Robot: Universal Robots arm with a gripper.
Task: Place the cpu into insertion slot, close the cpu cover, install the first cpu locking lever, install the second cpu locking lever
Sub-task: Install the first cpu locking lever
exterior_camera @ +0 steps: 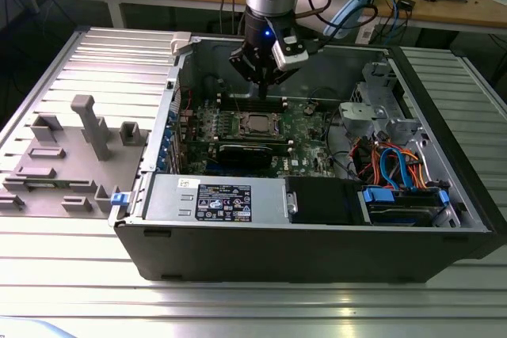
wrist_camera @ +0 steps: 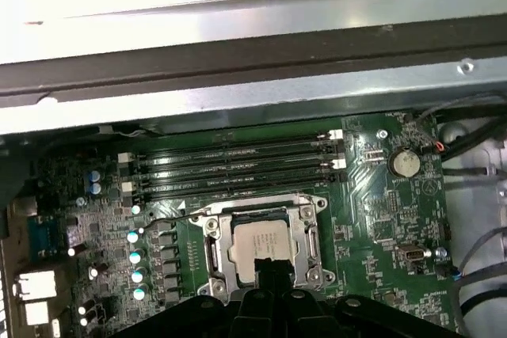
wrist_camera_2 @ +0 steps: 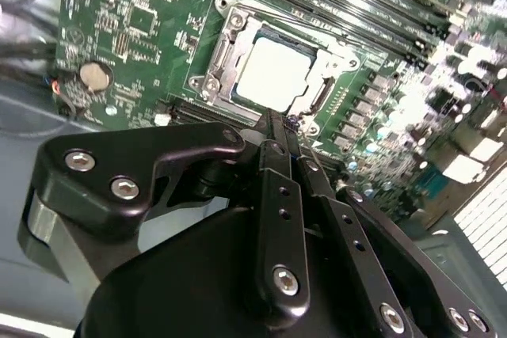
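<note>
While near one cpu [wrist_camera: 261, 247], one claw [wrist_camera: 270, 271]

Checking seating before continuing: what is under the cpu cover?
The cpu shows through the window of the cpu cover. The gripper hides one edge; whatever lies beneath the cpu is covered.

Dull silver-grey metal with a soft sheen on the cpu [wrist_camera_2: 273, 77]; brighter, shinier sheet metal for the cpu cover [wrist_camera_2: 224, 37] framing it. Glossy green lacquer across the motherboard [wrist_camera: 380, 219], black plastic along the memory slots [wrist_camera: 238, 165]. Satin black finish on the gripper [wrist_camera_2: 276, 120], with bright metal screw heads. Matt dark grey sheet metal for the computer case [exterior_camera: 238, 251]; ribbed, pale metal for the table [exterior_camera: 79, 275]
</note>
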